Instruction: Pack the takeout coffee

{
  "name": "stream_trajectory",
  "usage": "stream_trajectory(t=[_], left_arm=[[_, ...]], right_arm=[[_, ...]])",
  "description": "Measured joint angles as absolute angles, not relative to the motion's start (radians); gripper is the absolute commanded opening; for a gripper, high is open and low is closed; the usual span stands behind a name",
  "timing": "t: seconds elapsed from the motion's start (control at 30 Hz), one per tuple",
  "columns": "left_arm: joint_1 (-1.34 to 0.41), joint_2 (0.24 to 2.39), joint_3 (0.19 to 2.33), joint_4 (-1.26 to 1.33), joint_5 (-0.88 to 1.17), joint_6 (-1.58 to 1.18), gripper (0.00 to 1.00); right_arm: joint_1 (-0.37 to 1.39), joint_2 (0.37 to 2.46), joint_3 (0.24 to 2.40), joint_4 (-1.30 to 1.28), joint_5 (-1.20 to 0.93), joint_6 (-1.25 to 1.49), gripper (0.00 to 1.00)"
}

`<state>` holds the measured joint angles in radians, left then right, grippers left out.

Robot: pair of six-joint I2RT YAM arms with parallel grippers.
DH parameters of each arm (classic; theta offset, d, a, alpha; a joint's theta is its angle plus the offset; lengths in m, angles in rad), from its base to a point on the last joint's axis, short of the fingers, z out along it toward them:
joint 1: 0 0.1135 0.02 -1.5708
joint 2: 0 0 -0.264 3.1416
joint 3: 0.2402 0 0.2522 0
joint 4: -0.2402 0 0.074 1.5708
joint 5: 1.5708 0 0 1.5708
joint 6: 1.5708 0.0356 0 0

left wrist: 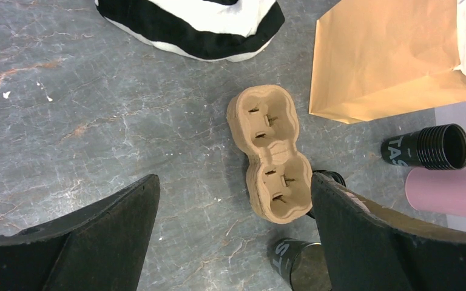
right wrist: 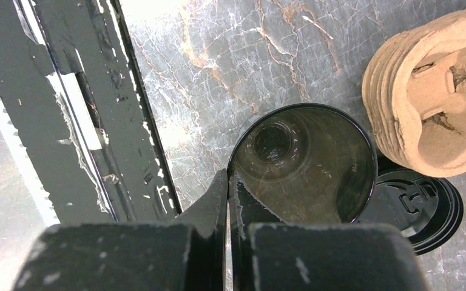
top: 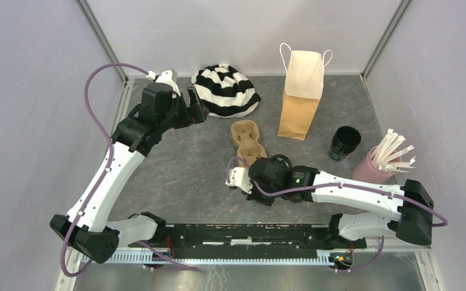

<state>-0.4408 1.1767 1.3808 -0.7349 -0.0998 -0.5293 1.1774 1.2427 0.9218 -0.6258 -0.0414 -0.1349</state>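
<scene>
Small black disposable coffee cup [right wrist: 303, 163] stands open and lidless just beside the brown moulded-cardboard two-cup carrier [right wrist: 437, 91], with a flat round black plastic lid [right wrist: 428, 212] next to it. Your right gripper [right wrist: 229, 185] pinches its rim, jaws nearly together. Expect it to be light, thin-walled and easily crushed, so grip gently at the rolled rim. A stack of nested black cups [top: 344, 142] sits near the brown paper bag [top: 300, 100]. Your left gripper [left wrist: 235, 182] hangs wide open.

Overhead view looks down; both close wrist views share the carrier [left wrist: 271, 151] [right wrist: 443, 91].
</scene>
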Motion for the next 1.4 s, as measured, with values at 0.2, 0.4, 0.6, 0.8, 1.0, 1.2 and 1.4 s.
stream_trajectory(t=[0.2,0.4,0.6,0.8,1.0,1.2,1.4], left_arm=[[-0.441,1.202,1.394,-0.751,-0.077,-0.529,1.0],[-0.441,1.205,1.396,-0.766,-0.051,-0.53,1.0],[-0.441,1.179,1.39,-0.772,-0.042,-0.531,1.0],[-0.441,1.147,1.383,-0.772,-0.038,-0.531,1.0],[-0.441,1.142,1.369,-0.772,-0.024,-0.545,1.0],[-0.441,1.142,1.366,-0.771,-0.01,-0.572,1.0],[-0.441,1.145,1.358,-0.769,0.033,-0.595,1.0]], right_arm=[[1.175,1.243,0.918,-0.616,-0.044,-0.131,0.04],[1.167,1.243,0.883,-0.587,-0.045,-0.108,0.13],[1.164,1.242,0.874,-0.594,-0.04,-0.084,0.34],[1.162,1.238,1.041,-0.711,0.02,-0.042,0.53],[1.027,1.13,1.157,-0.732,0.18,0.075,0.49],[0.645,1.098,0.944,-0.683,0.269,0.162,0.48],[0.554,1.18,0.754,-0.584,0.258,0.172,0.46]])
